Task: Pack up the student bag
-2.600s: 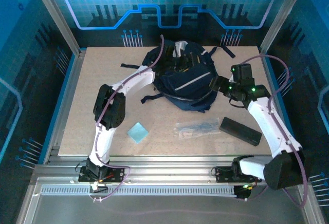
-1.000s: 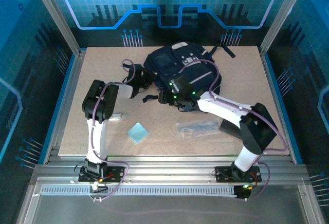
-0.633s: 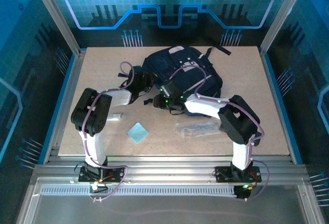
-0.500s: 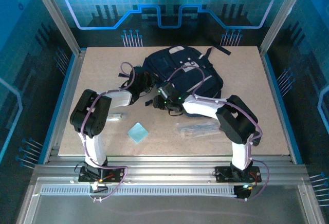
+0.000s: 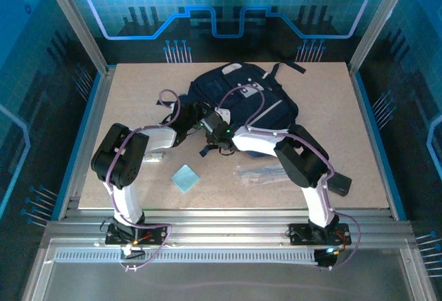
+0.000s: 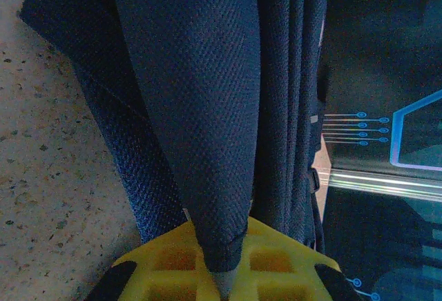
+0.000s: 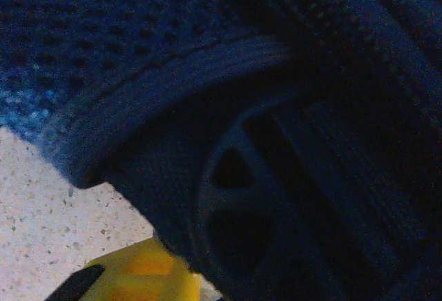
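- Top view: the student bag point(image 5: 245, 101) lies at the far middle of the table point(image 5: 138, 94); the left gripper point(image 5: 196, 116) and the right gripper point(image 5: 210, 127) meet at its near-left edge.
- Left wrist: the left gripper point(image 6: 221, 273) is closed tight on a fold of the student bag point(image 6: 207, 108).
- Right wrist: the student bag point(image 7: 242, 108) hides one finger, the other yellow finger point(image 7: 148, 270) shows beside it; whether this claw grips cannot be told.

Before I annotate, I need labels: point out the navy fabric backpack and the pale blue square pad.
Navy fabric backpack point(image 5: 278, 111): top external view, front panel.
Pale blue square pad point(image 5: 185, 177): top external view, centre.

student bag point(image 5: 242, 97): navy woven cloth, matt, coarse weave; part mesh
table point(image 5: 138, 94): speckled board, matt, grainy
left gripper fingers point(image 6: 297, 263): yellow plastic, smooth
packet point(image 5: 266, 172): clear plastic, glossy
frame rails point(image 5: 228, 235): bare metal, ribbed, dull sheen
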